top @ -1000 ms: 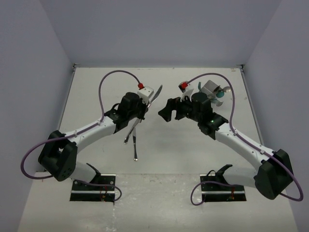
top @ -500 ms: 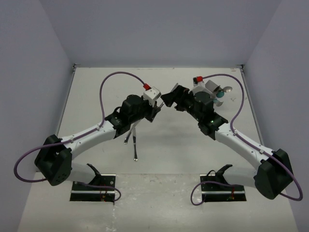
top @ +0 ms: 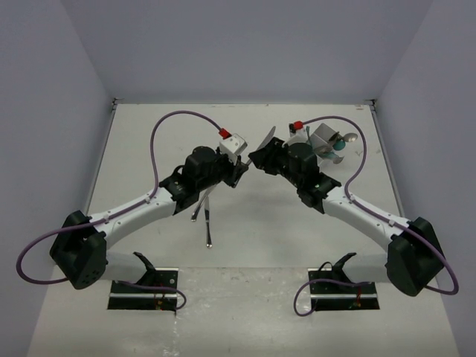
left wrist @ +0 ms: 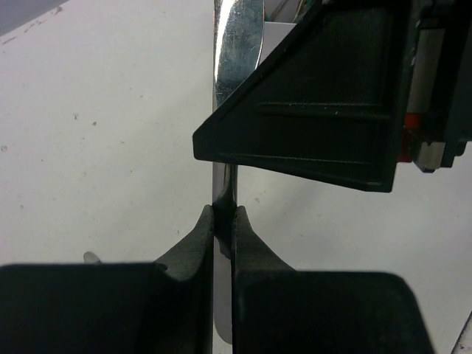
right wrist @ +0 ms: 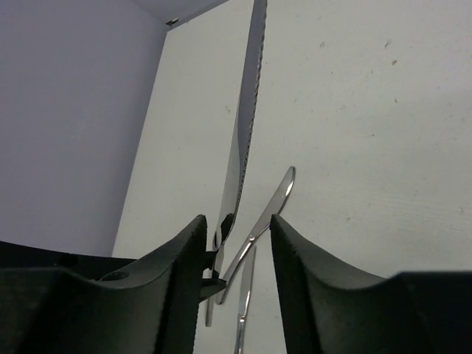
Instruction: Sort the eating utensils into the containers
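My left gripper [top: 241, 168] is shut on the handle of a silver knife [top: 266, 137] and holds it above the table, blade pointing away. In the left wrist view the fingertips [left wrist: 206, 221] pinch the knife [left wrist: 237, 44], and a dark finger of the right gripper [left wrist: 317, 125] stands beside the blade. My right gripper [right wrist: 236, 225] is open, its jaws on either side of the serrated knife [right wrist: 247, 118], with a gap still showing. The white container [top: 325, 135] sits at the back right, with teal utensils [top: 338, 147] and a silver spoon [top: 348, 137] at it.
Several silver utensils [top: 206, 212] lie on the table under the left arm; two of these knives [right wrist: 269, 214] show below the right jaws. Purple cables arc over both arms. Grey walls enclose the table on three sides.
The right gripper has moved slightly back and turned to the held knife, and its jaws have narrowed around the blade. The left gripper has moved slightly right, still gripping the knife.
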{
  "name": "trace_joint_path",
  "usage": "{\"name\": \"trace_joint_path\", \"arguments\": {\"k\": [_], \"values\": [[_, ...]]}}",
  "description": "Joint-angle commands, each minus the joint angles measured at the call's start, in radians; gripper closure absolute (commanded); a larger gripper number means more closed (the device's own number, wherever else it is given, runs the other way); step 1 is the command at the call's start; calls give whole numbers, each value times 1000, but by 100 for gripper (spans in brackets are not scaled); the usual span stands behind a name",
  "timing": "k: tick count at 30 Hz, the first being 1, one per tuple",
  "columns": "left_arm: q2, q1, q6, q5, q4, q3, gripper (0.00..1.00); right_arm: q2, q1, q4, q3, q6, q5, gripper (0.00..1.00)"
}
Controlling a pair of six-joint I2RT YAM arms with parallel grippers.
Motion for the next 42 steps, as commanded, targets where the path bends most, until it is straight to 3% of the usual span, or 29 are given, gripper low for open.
{"name": "trace_joint_path", "arguments": {"k": [1,5,8,13,14,15,16,21,25,29,36,42], "values": [[-30,-8,-6,8,82,23,100,12,18,40,33,-1,31,61],[-15,-8,-2,-4,88,32,100,12,25,53,37,-36,16,87],[-3,-11,14,5,101,37,100,10,24,69,38,-74,5,100],[16,-11,57,11,85,52,97,-20,25,119,4,-157,38,100],[17,-11,61,26,76,55,83,-42,24,125,-5,-166,64,100],[14,-11,60,28,74,54,32,-56,24,132,-26,-177,125,100],[13,-11,55,19,72,52,0,-71,22,135,-35,-203,173,100],[0,-11,37,-95,3,41,0,-157,-80,148,-100,-271,446,100],[-9,-6,-1,-281,-59,11,0,-183,-183,186,-172,-289,667,100],[-7,21,-64,-346,-119,-14,0,-145,-277,240,-186,-321,765,100],[-24,144,-175,-319,-205,-83,0,19,-320,381,-113,-410,773,100],[-46,167,-280,-432,-322,-141,0,107,-309,355,-101,-378,775,100]]}}
